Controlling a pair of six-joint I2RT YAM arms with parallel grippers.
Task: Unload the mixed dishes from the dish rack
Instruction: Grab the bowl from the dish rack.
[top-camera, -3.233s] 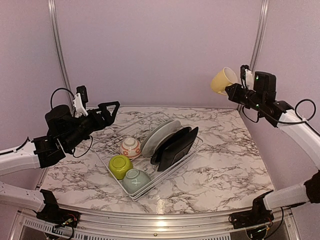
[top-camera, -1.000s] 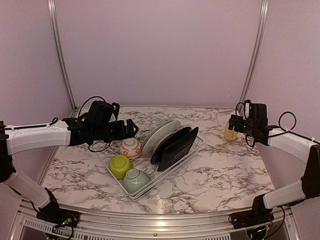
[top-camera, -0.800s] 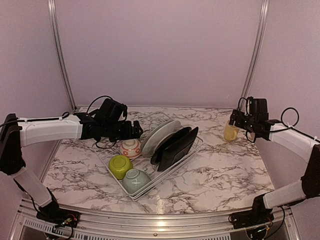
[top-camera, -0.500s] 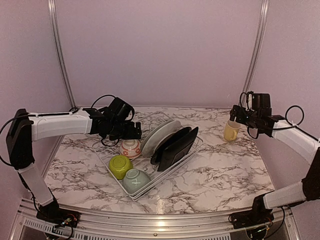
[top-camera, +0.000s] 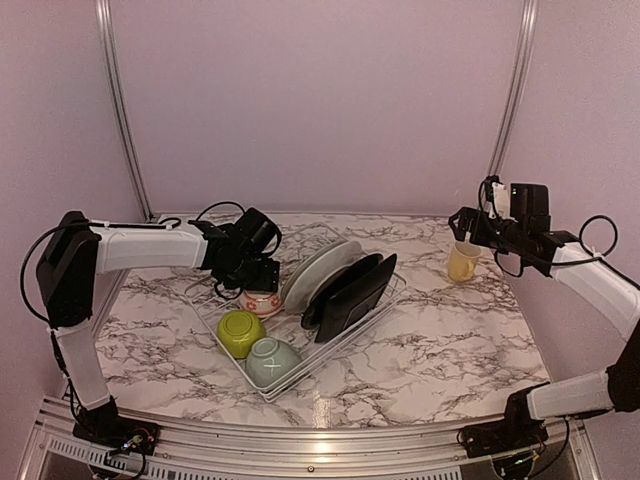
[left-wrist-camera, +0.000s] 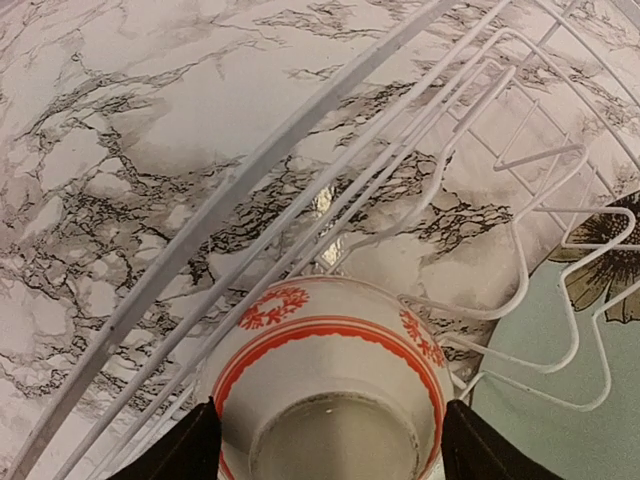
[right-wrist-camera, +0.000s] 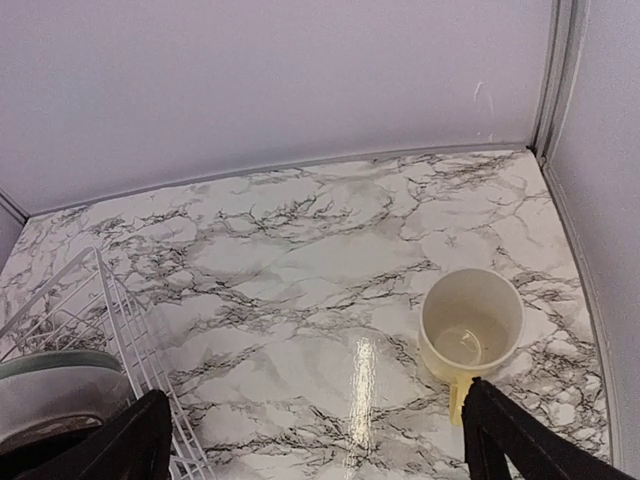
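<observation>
We see the dish rack (top-camera: 335, 346) sitting at an angle on the marble table (top-camera: 450, 340), left of centre, and it holds most of the mixed dishes. At its near end lie the pale grey-green bowl (top-camera: 272, 360) and, just to its far left, the lime-green bowl (top-camera: 240, 332), both upside down. Farther in, the small white red-patterned bowl (top-camera: 262, 298) also lies foot up on the wires. On the right side of the rack the round whitish plates (top-camera: 318, 270) stand on edge, leaning, with the black squarish plates (top-camera: 352, 290) leaning against them on their near right.

The left gripper (top-camera: 258, 282) is down over the red-patterned bowl. In the left wrist view we find its jaws apart, one finger (left-wrist-camera: 180, 455) on each side of the whole bowl; we cannot tell whether they press on it.

The pale yellow mug (top-camera: 462, 262) stands upright and empty on the table at the far right, well apart from the rack. The right gripper (top-camera: 464, 222) hangs above it with its jaws wide apart, holding nothing.
</observation>
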